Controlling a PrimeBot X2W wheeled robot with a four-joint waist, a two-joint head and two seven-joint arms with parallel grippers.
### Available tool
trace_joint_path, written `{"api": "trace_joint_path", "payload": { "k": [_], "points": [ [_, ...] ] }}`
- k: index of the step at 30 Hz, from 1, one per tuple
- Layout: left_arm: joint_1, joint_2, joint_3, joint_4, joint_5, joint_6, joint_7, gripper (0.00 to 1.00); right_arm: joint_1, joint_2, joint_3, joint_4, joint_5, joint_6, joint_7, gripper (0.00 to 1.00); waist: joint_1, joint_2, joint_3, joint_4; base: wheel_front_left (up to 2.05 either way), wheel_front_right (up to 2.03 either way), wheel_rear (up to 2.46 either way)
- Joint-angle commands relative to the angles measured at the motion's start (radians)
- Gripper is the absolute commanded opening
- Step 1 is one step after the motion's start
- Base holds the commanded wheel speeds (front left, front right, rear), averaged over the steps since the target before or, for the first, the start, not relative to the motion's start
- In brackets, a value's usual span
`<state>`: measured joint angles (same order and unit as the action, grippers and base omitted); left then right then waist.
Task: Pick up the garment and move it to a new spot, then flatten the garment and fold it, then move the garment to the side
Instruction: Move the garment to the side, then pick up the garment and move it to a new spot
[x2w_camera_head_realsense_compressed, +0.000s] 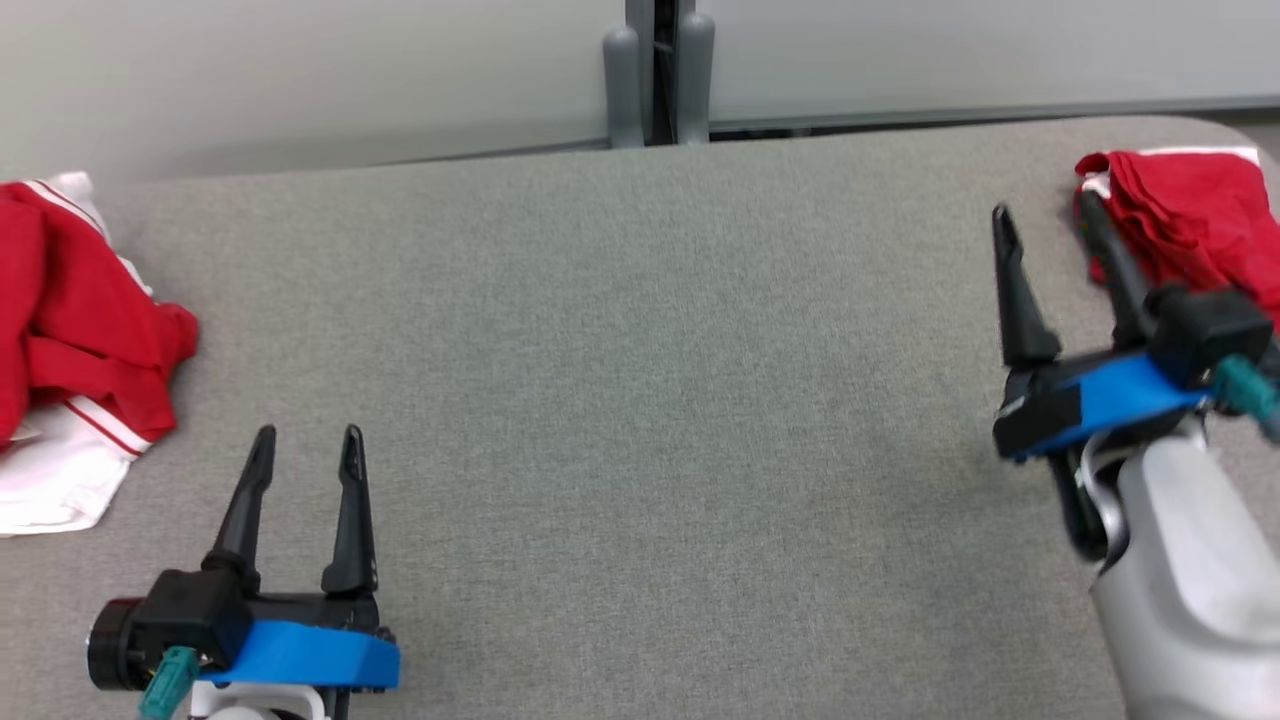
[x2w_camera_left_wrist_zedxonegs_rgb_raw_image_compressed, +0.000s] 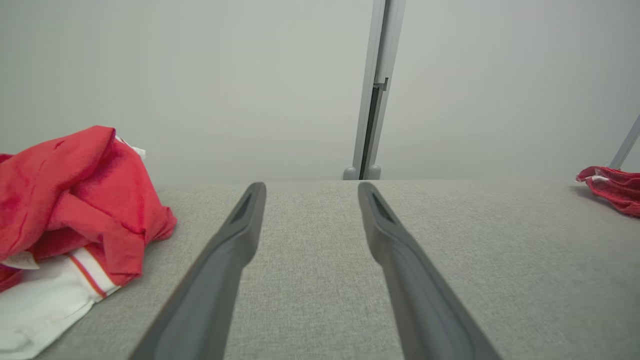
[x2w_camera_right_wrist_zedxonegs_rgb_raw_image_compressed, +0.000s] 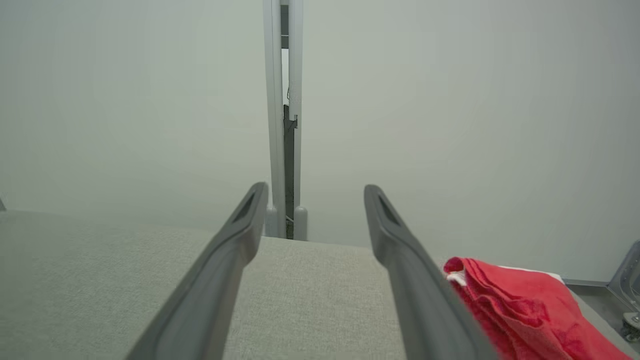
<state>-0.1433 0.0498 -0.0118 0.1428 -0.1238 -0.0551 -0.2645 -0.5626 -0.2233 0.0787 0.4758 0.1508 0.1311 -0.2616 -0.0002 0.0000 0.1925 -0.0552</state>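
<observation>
A crumpled garment (x2w_camera_head_realsense_compressed: 80, 300), red and white, is seen at the left edge of the table (x2w_camera_head_realsense_compressed: 640, 400), just left of the left gripper (x2w_camera_head_realsense_compressed: 308, 435). Its jaws are spread wide and empty, seemingly readied for a pick. The right gripper (x2w_camera_head_realsense_compressed: 1045, 210), likewise wide and empty, is held beside a folded garment (x2w_camera_head_realsense_compressed: 1190, 220) at the far right, apparently one set aside.

A grey fabric-covered tabletop (x2w_camera_head_realsense_compressed: 640, 400) carries two things, well apart: a crumpled red-and-white garment (x2w_camera_head_realsense_compressed: 70, 330) heaped at its left edge, and a folded red garment (x2w_camera_head_realsense_compressed: 1190, 215) lying at its far right corner.
</observation>
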Motion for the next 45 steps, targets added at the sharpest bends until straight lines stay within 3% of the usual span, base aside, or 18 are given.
{"api": "trace_joint_path", "payload": {
  "k": [1,19,36,45],
  "points": [
    [0.016,0.002,-0.006,0.004,-0.007,0.006,0.000,1.00,0.049,0.013,-0.002,-0.022,0.010,-0.001,-0.005,1.00,0.0002,0.0000,-0.030,0.012,0.00,0.00,0.00],
    [0.102,0.002,-0.014,0.013,-0.026,0.026,0.000,1.00,0.477,0.148,-0.095,-0.288,-0.013,-0.001,-0.005,1.00,0.0002,0.0000,-0.120,0.019,0.00,0.00,0.00],
    [0.092,0.003,-0.021,0.026,-0.019,0.029,0.000,1.00,0.518,0.172,-0.101,-0.291,-0.033,-0.001,-0.005,1.00,0.0002,0.0000,-0.123,0.042,0.00,0.00,0.00],
    [0.070,0.003,-0.003,0.016,-0.018,0.036,0.000,1.00,0.494,0.173,-0.067,-0.288,-0.042,-0.001,-0.005,1.00,0.0002,0.0000,-0.096,0.140,0.00,0.00,0.00]
  ]
}}
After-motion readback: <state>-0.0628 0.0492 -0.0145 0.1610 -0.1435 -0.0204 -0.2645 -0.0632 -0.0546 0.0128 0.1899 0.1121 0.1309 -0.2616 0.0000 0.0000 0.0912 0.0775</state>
